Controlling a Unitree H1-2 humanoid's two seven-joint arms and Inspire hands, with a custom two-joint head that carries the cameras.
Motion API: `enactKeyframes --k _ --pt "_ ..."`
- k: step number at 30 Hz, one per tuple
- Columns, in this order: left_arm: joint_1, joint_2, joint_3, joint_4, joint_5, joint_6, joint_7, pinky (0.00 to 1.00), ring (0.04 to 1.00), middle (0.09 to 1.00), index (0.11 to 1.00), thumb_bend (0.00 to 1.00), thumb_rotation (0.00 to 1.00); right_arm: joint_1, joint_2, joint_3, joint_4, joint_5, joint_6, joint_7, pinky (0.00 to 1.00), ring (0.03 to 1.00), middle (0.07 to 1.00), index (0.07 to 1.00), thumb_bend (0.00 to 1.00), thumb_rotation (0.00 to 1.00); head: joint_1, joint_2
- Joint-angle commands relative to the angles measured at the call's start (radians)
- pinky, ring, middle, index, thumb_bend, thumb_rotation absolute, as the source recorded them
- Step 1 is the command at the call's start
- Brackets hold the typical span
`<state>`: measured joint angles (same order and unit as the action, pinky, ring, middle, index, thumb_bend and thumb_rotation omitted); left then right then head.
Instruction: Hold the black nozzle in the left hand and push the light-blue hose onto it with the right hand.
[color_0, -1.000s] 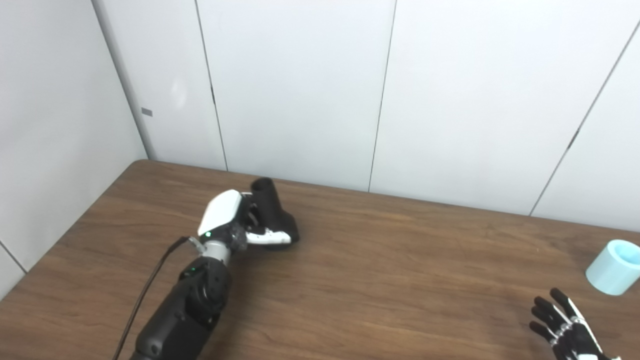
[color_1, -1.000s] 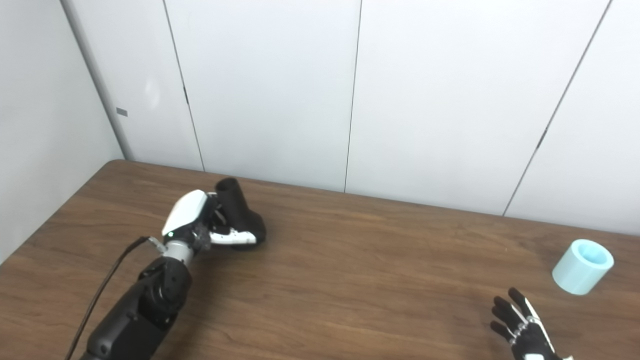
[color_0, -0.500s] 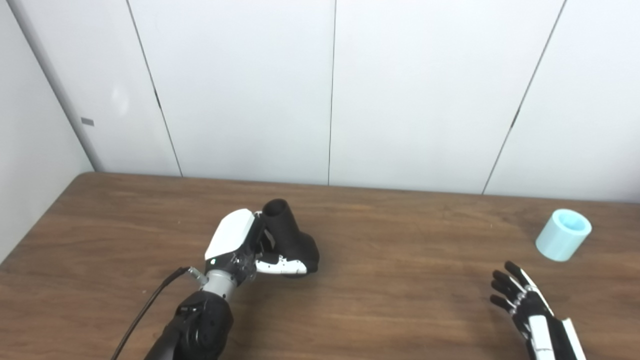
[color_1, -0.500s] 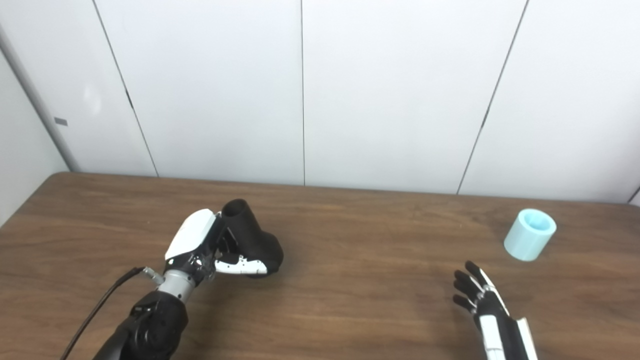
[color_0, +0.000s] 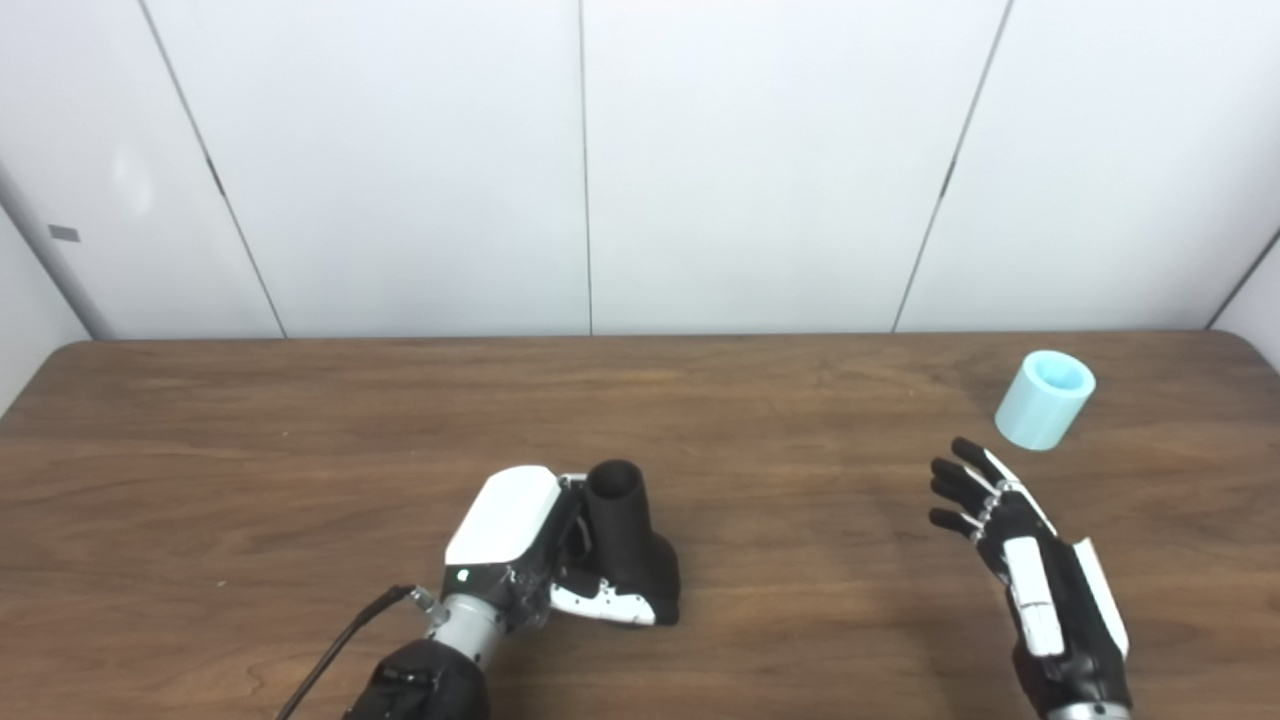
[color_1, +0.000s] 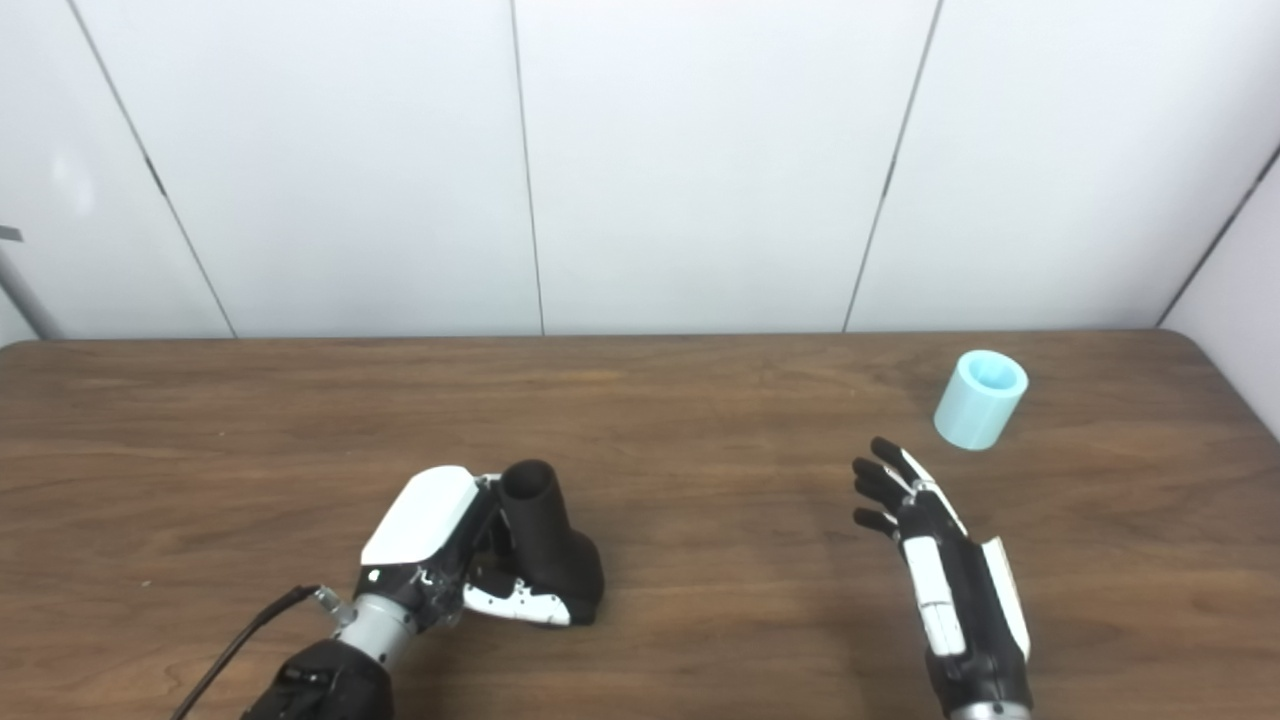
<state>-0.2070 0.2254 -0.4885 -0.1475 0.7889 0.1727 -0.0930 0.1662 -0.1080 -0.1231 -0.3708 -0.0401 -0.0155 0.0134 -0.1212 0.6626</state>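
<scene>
The black nozzle (color_0: 628, 545) stands on the wooden table (color_0: 250, 450) left of centre, its round mouth facing up. My left hand (color_0: 525, 545) is shut on the nozzle, white back toward me, thumb across its flared base. The light-blue hose (color_0: 1043, 398), a short hollow cylinder, stands upright at the far right of the table. My right hand (color_0: 1020, 540) hovers open in front of the hose and a little to its left, fingers spread and pointing toward it, a clear gap between them and it.
White wall panels (color_0: 760, 160) rise right behind the table's back edge. A black cable (color_0: 340, 655) runs along my left forearm. The table's right edge lies just beyond the hose.
The camera has swung to the right, shifting the whole scene. My right hand has reached forward toward the hose. The left hand keeps its hold on the nozzle.
</scene>
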Motion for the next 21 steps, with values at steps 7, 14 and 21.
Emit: enactKeyframes --k 7,14,21 --pt "0.013 -0.023 -0.056 0.010 0.060 -0.078 -0.017 0.39 0.458 0.482 0.479 0.49 0.00 -0.034 -0.060 -0.011 -0.080 -0.046 -0.002 0.001 0.75 0.840 0.833 0.861 0.52 1.00 0.001 0.012" --pt "0.029 -0.027 -0.065 0.031 0.093 -0.110 -0.001 0.34 0.458 0.476 0.496 0.48 0.00 -0.068 -0.107 -0.026 -0.101 -0.087 0.004 -0.001 0.77 0.853 0.831 0.856 0.54 0.99 -0.007 0.020" --pt "0.035 -0.017 -0.084 0.076 0.152 -0.156 0.037 0.35 0.458 0.464 0.490 0.48 0.00 -0.127 -0.171 -0.064 -0.101 -0.071 0.027 0.014 0.79 0.853 0.835 0.865 0.52 0.97 -0.017 0.022"
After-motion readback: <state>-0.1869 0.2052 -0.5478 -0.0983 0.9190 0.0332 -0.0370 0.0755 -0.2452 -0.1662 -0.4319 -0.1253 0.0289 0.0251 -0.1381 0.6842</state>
